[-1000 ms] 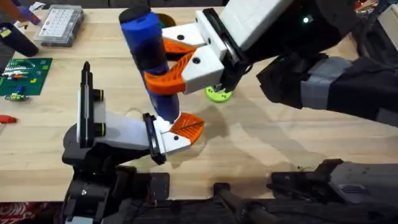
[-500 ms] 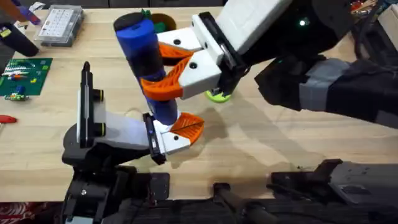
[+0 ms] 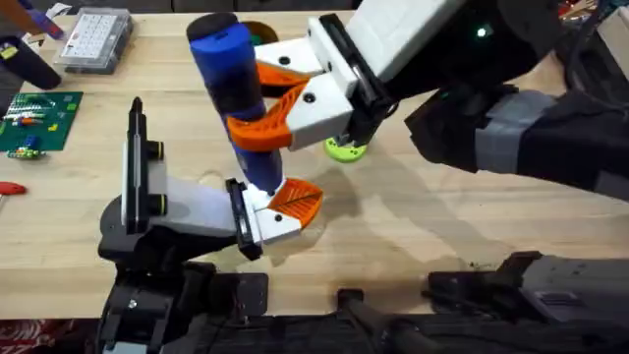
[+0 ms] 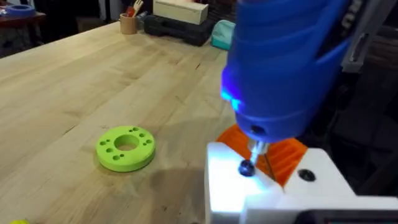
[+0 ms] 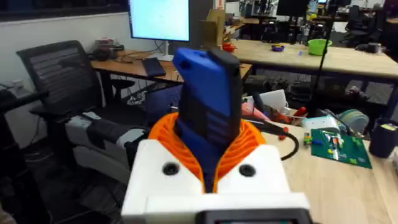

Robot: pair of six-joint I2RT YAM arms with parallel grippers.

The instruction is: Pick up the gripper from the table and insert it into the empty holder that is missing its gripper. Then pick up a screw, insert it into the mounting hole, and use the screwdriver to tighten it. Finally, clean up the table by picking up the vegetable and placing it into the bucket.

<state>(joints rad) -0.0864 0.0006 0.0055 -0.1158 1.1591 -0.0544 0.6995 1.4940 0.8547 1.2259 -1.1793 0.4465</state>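
1. The thick blue cylindrical screwdriver (image 3: 236,98) with a black end cap stands nearly upright, tilted slightly, its thin metal bit (image 4: 257,151) pointing down onto a small dark screw head (image 4: 246,167).
2. The right end effector (image 3: 267,106) is clamped on the screwdriver, with white fingers and orange ribbed pads (image 3: 263,132) pressed against its barrel on both sides; in the right wrist view the blue body rises straight up between the pads.
3. Directly below the right end effector sits the white blocky holder (image 3: 263,220), which carries the screw, at the end of the white and black left arm.
4. The small orange ribbed gripper piece (image 3: 295,200) is seated in the holder, just beside the bit.
5. A lime-green round disc with holes (image 3: 345,148) lies on the wooden desk (image 3: 423,216), just under the right end effector's white body.
6. The left end effector is together.
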